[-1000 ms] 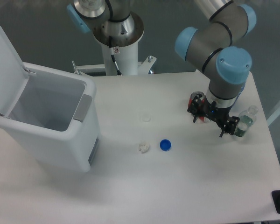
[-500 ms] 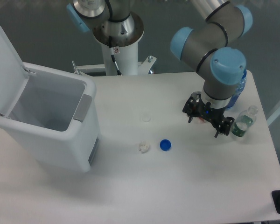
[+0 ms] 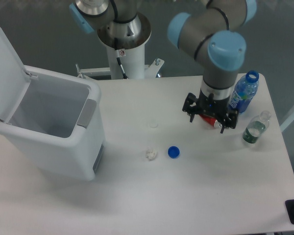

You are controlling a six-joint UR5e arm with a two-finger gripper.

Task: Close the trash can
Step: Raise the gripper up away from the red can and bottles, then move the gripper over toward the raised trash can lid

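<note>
Nearest the camera, low in the middle of the white table (image 3: 196, 196), a small round blue bottle cap (image 3: 173, 152) and a crumpled whitish scrap (image 3: 151, 154) lie just beside each other; a faint clear disc (image 3: 153, 124) sits a little beyond them. These lie roughly on the line between arm and bin, so a low sweep across could scatter them.

Right of centre, the black two-finger gripper (image 3: 209, 117) hangs over a crushed red soda can (image 3: 208, 121), its fingers apart and holding nothing. A small clear bottle with greenish liquid (image 3: 254, 129) stands near it on the right, and a blue plastic bottle without a cap (image 3: 244, 93) stands behind; a careless swing of the wrist could topple either, and the open one might spill.

At the left of the frame stands the large white boxy plastic trash can (image 3: 59, 129) with a grey front latch tab (image 3: 87, 113). Its flat white lid (image 3: 6, 68) stands raised in the upper left, well apart from the gripper. The likely trouble there: pushing the lid from a poor angle could shove the light bin along the table or tip it rather than swing the hinge, or leave the lid resting unlatched.
</note>
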